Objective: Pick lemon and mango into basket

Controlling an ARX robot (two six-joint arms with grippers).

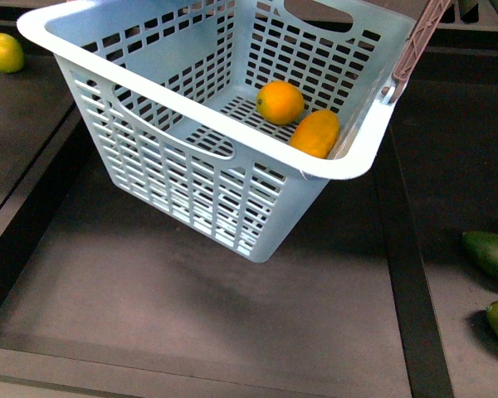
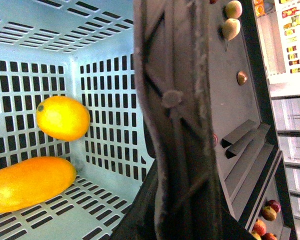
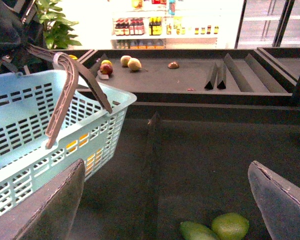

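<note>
Dark grey bench (image 1: 232, 315) with raised black divider strips fills the front view; behind it, in the right wrist view, a brightly lit shop shelf of bottles (image 3: 155, 25).

Basket (image 1: 191, 178), pale blue and slotted, sits tilted across the upper middle of the front view, its near corner pointing toward 6 o'clock and apparently raised off the bench, with a soft shadow below it. Brownish-mauve hoop handle (image 1: 419, 37) rises at 1 o'clock.

Lemon (image 1: 280, 102) and mango (image 1: 315, 133) both lie inside the basket on its slotted floor, in the corner toward 3 o'clock. Mango is at 4 o'clock from the lemon, touching or nearly touching it, and leans against the wall. Left wrist view confirms: lemon (image 2: 63, 118) above mango (image 2: 30, 183) in a basket corner, handle strap (image 2: 177, 120) close across the lens.

Left gripper: apparently closed on the basket handle, holding the basket up.
Right gripper (image 3: 165, 200): two dark fingers spread wide, nothing between them, over the bench.

Other items: green-yellow apple (image 1: 2, 51) at 10 o'clock; dark green avocados (image 1: 491, 253) at 4 o'clock, well apart from the basket.
</note>
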